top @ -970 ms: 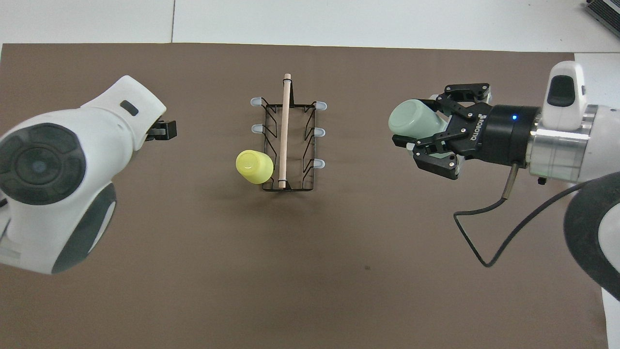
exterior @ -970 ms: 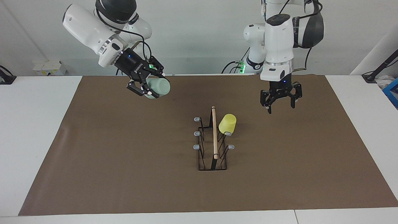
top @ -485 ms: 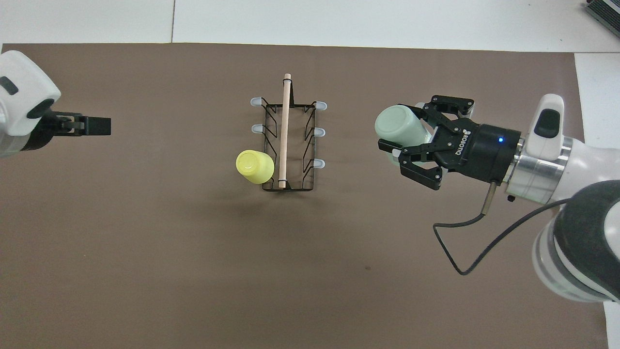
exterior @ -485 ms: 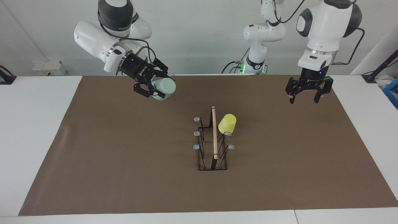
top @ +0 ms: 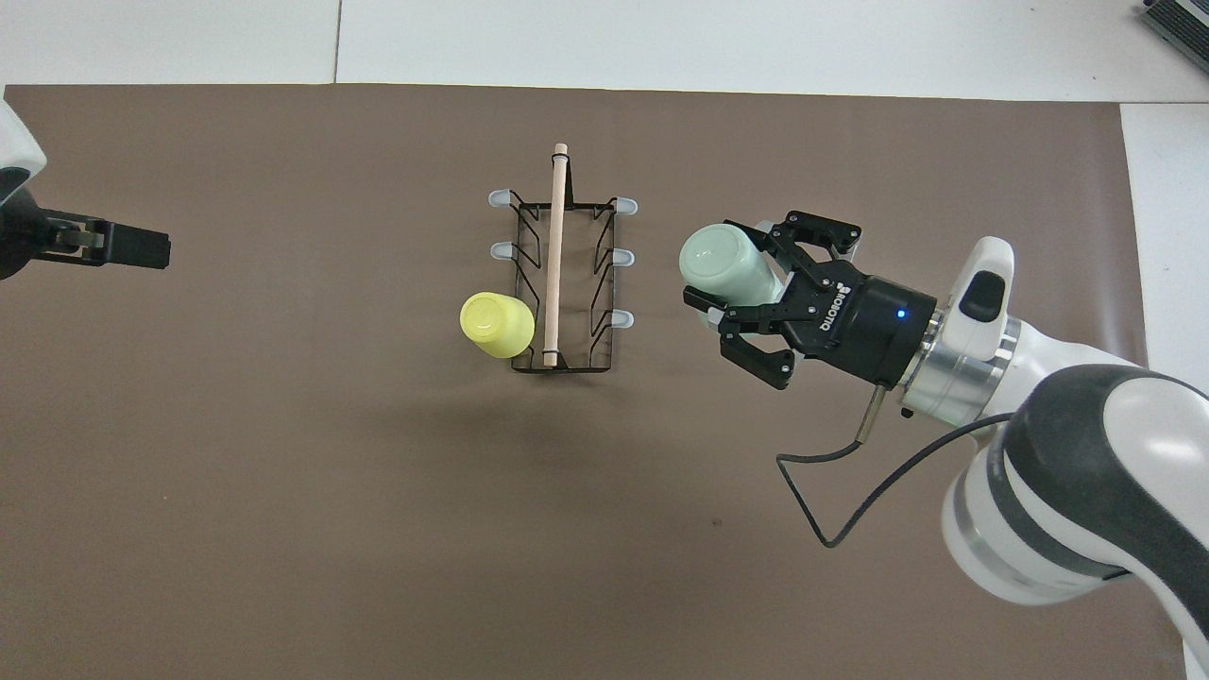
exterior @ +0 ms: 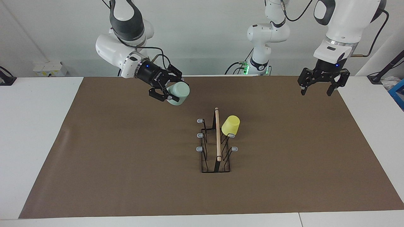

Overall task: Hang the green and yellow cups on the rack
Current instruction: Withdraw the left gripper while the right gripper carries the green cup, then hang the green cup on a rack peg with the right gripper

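Item: green cup [exterior: 178,91], pale mint, handleless. Carried in my right gripper [exterior: 166,90], jaws clamped on its wall, cup lying tilted with its closed base toward the rack. It hung in the air over the brown mat [exterior: 126,157], on the right arm's side of the rack, touching nothing else.

Item: yellow cup [exterior: 230,125]. Already hung upside down and tilted on a prong of the rack's row toward the left arm's end of the table, the prong nearest the robots in that row.

Item: rack [exterior: 216,151], black wire, wooden rod handle on top. All three grey-tipped prongs of the row facing my loaded gripper stood bare.

Step in hand, as I judged it: bring the green cup to one of those bare prongs. To do it well I would need to turn the wrist until the cup's open mouth faced down the prong's slant, line the mouth up above a grey tip, then lower along the prong and release only once the cup sat. The light wire rack could shift if the rim snagged a prong.

Pose: my right arm reached out from its base with the wrist slanted down toward the rack. My left gripper [exterior: 323,82] waited, jaws apart and empty, raised over the mat's edge at the left arm's end.
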Available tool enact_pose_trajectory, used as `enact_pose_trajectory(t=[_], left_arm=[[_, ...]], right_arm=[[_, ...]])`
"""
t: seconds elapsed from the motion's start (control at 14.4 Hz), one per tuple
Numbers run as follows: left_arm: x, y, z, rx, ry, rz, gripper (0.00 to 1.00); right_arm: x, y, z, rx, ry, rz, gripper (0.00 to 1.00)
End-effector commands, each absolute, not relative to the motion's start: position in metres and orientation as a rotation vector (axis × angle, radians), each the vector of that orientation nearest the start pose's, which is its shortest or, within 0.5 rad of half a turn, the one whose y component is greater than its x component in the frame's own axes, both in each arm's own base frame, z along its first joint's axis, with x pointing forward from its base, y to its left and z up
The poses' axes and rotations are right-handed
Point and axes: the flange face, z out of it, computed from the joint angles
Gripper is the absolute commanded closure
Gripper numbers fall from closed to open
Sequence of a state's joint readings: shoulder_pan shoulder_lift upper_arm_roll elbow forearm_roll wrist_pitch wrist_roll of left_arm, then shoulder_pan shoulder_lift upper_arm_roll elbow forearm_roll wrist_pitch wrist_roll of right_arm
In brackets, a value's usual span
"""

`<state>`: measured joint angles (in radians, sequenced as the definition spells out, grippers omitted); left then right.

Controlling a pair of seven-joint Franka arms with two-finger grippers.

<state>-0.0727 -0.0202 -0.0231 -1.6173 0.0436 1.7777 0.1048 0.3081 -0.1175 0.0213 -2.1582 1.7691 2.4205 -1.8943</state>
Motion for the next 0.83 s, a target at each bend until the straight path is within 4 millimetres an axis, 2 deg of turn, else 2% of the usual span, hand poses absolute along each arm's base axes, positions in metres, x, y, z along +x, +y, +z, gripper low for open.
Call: enact_pose_trajectory(t=[0.0,0.07,0.28,0.42,0.76], left_arm=[[0.566,-0.043,0.637,-3.081,0.357,-0.218,0.00],[0.565,-0.042,0.636,-3.084,0.354,-0.201,0.00],[0.557,-0.040,0.631,-3.090,0.354,-0.118,0.00],[0.553,-0.039,0.627,-3.093,0.352,-0.075,0.00],[0.549,-0.040,0.626,-3.096,0.356,-0.042,0.00]], right_arm=[[0.518,0.198,0.457,-1.805,-0.881,-1.381,0.66],[0.518,0.200,0.446,-1.813,-0.895,-1.373,0.66],[0.517,0.210,0.433,-1.804,-0.887,-1.405,0.66],[0.512,0.224,0.426,-1.790,-0.873,-1.398,0.67],[0.510,0.234,0.402,-1.811,-0.884,-1.433,0.68]])
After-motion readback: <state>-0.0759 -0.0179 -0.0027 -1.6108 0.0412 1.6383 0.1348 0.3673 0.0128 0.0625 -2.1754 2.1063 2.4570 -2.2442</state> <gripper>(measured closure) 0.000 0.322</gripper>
